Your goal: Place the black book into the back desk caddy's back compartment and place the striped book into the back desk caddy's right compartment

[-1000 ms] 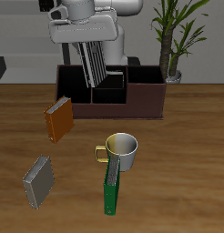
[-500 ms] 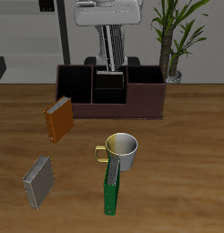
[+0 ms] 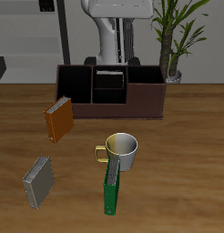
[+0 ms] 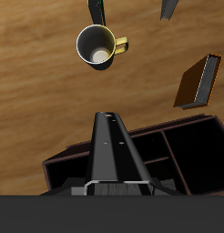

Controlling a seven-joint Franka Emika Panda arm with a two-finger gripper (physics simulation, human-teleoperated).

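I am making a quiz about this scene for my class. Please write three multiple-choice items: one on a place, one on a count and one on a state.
1. Where is the green book?
A. inside the caddy
B. right beside the mug
C. on top of the orange-brown book

2. How many books are on the table outside the caddy?
A. one
B. two
C. three

3. What is the state of the striped book?
A. held in the gripper above the caddy
B. lying flat on the table
C. leaning against the plant

Answers:
1 B: the green book stands on edge next to the mug.
2 C: the green book, the orange-brown book and the speckled grey book.
3 A: the gripper is shut on the striped book, upright over the back desk caddy.
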